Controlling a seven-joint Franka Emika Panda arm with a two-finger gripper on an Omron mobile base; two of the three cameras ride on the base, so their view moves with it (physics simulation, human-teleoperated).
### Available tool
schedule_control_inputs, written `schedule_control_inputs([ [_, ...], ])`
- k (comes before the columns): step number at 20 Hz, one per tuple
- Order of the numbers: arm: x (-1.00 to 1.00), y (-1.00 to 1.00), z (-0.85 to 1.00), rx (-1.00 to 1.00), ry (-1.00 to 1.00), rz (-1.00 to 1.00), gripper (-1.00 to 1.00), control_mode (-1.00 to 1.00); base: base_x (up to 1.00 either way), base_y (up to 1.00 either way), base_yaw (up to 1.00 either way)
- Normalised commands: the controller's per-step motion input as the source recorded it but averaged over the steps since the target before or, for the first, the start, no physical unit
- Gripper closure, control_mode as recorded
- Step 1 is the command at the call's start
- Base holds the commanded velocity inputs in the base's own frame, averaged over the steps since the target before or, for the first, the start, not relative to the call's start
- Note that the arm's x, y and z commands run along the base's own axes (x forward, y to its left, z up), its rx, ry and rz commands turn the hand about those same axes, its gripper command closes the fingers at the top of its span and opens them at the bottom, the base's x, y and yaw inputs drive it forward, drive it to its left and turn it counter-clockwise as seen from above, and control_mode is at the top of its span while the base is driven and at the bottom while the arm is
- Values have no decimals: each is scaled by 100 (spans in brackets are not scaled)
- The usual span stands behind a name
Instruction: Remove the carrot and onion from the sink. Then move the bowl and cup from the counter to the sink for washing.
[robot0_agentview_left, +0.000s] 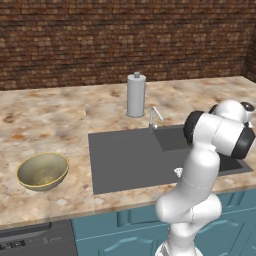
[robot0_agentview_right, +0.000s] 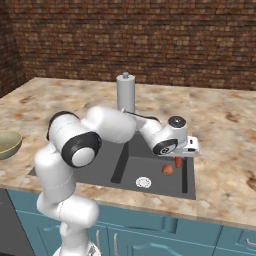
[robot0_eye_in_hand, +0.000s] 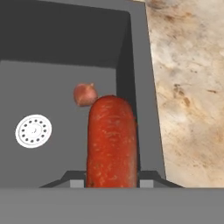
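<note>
Gripper (robot0_agentview_right: 178, 159) closed on the carrot (robot0_eye_in_hand: 111, 142), held above the sink (robot0_agentview_left: 125, 160) basin near its right wall; fingertips visible on either side of the carrot in the hand view, and its lower end is cut off there. Onion (robot0_agentview_right: 168, 170) sits on the basin floor by the right wall, drain (robot0_agentview_right: 143, 182) toward the front edge. In the left base view the arm blocks the right part of the basin. Bowl (robot0_agentview_left: 42, 171) on the counter (robot0_agentview_left: 50, 115) left of the sink, near the front edge. Faucet (robot0_agentview_left: 154, 118) and a grey canister (robot0_agentview_left: 136, 95) at the sink's back edge
</note>
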Motion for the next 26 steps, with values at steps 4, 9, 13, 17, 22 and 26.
schedule_control_inputs([
  [4, -1, -49, 8, 0, 0, -6, 100, -100, 0, 0, 0],
  [9, 0, -51, 1, 0, 0, -3, 100, -100, 0, 0, 0],
  [13, 0, -54, 0, 0, 0, -1, 100, -100, 0, 0, 0],
  [17, 0, -52, 0, 0, 0, -1, 100, -100, 0, 0, 0],
  [22, -1, -52, -2, 0, 0, 0, 100, -100, 0, 0, 0],
  [26, -1, -44, -10, 0, -1, 0, 100, -100, 0, 0, 0],
])
